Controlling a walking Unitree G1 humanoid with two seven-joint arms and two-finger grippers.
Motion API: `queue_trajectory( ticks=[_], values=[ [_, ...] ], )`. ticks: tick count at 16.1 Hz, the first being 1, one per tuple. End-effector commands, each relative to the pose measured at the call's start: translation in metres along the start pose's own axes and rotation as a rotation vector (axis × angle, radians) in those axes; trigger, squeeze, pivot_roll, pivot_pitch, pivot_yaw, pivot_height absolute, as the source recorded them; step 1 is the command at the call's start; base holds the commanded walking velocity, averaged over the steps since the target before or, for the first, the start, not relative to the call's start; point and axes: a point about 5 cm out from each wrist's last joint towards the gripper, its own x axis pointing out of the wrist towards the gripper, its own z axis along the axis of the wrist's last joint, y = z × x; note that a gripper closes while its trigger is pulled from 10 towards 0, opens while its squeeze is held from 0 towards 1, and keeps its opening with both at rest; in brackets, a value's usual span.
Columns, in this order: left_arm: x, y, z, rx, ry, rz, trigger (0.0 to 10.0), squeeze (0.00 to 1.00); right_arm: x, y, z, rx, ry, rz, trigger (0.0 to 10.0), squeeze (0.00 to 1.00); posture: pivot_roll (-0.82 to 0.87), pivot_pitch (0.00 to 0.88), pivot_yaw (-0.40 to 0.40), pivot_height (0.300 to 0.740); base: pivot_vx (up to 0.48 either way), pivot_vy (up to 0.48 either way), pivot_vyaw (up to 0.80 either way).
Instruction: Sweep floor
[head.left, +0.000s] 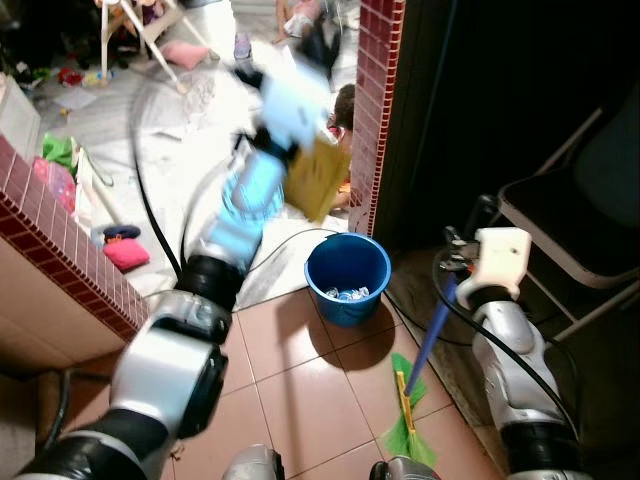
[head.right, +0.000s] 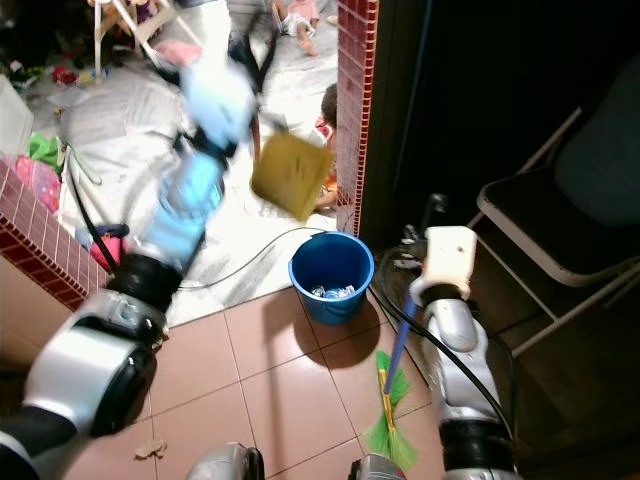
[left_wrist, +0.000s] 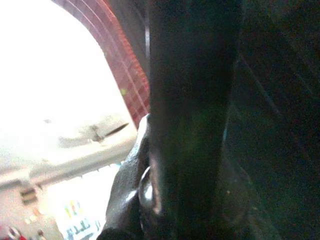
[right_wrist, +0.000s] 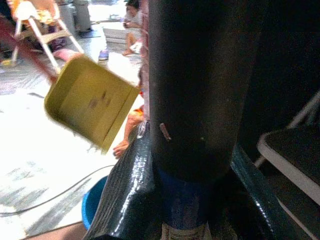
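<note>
My left arm is raised, and its gripper (head.left: 300, 62), blurred, is shut on the handle of a yellow dustpan (head.left: 318, 175). The pan hangs tilted in the air above a blue bucket (head.left: 348, 310) that stands on the tiled floor with some litter inside. My right gripper (head.left: 455, 265) is shut on the blue handle of a broom (head.left: 430, 340). The broom's green bristles (head.left: 408, 422) rest on the tiles just right of the bucket. In the right wrist view the dustpan (right_wrist: 90, 105) is beyond the black finger (right_wrist: 200, 90).
A red brick pillar (head.left: 375, 110) rises right behind the bucket, with a person (head.left: 343, 108) sitting past it. A folding chair (head.left: 580, 220) stands at the right. A low brick wall (head.left: 60, 250) runs along the left. Black cables (head.left: 150, 210) cross the floor. A small scrap (head.right: 150, 448) lies near my feet.
</note>
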Motion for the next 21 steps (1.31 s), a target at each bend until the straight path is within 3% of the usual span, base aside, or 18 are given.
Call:
queue_trajectory(
  ticks=[1, 4, 7, 11, 12, 13, 14, 15, 17, 21],
  values=[
    [0.022, 0.016, 0.03, 0.047, -0.156, 0.042, 10.0, 0.0, 0.005, 0.003, 0.006, -0.002, -0.036, 0.013, 10.0, 0.0, -0.07, 0.0, 0.015, 0.74, 0.0, 0.0, 0.0],
    [0.018, 0.029, 0.026, 0.105, -0.107, 0.063, 10.0, 0.0, 0.01, 0.01, 0.006, 0.006, -0.042, 0.032, 10.0, 0.0, -0.05, 0.0, 0.007, 0.74, 0.0, 0.0, 0.0],
    [-0.015, 0.042, 0.002, 0.167, 0.065, 0.104, 10.0, 0.0, 0.019, 0.019, 0.005, 0.007, -0.044, 0.066, 10.0, 0.0, -0.02, 0.0, -0.007, 0.74, 0.0, 0.0, 0.0],
    [-0.049, 0.046, -0.013, 0.195, 0.22, 0.16, 10.0, 0.0, 0.026, 0.025, 0.004, -0.003, -0.039, 0.096, 10.0, 0.0, 0.01, 0.0, -0.028, 0.74, 0.0, 0.0, 0.0],
    [-0.063, 0.046, -0.022, 0.197, 0.292, 0.172, 10.0, 0.0, 0.029, 0.028, 0.005, -0.001, -0.039, 0.111, 10.0, 0.0, 0.01, 0.0, -0.032, 0.74, 0.0, 0.0, 0.0],
    [-0.084, 0.046, -0.035, 0.174, 0.401, 0.208, 10.0, 0.0, 0.031, 0.032, 0.004, -0.001, -0.032, 0.129, 10.0, 0.0, 0.01, 0.0, -0.038, 0.74, 0.0, 0.0, 0.0],
    [-0.091, 0.045, -0.04, 0.165, 0.436, 0.215, 10.0, 0.0, 0.031, 0.033, 0.003, -0.002, -0.028, 0.133, 10.0, 0.0, 0.02, 0.0, -0.04, 0.74, 0.0, 0.0, 0.0],
    [-0.112, 0.045, -0.053, 0.124, 0.55, 0.249, 10.0, 0.0, 0.031, 0.035, 0.001, 0.004, -0.023, 0.145, 10.0, 0.0, 0.02, 0.0, -0.042, 0.74, 0.0, 0.0, 0.0],
    [-0.131, 0.045, -0.069, 0.007, 0.692, 0.343, 10.0, 0.0, 0.033, 0.038, -0.001, 0.006, -0.012, 0.16, 10.0, 0.0, 0.02, 0.0, -0.041, 0.74, 0.0, 0.0, 0.0],
    [-0.145, 0.036, -0.08, -0.063, 0.815, 0.384, 10.0, 0.0, 0.036, 0.04, 0.002, 0.031, -0.013, 0.166, 10.0, 0.0, 0.02, 0.0, -0.045, 0.74, 0.0, 0.0, 0.0]
  ],
)
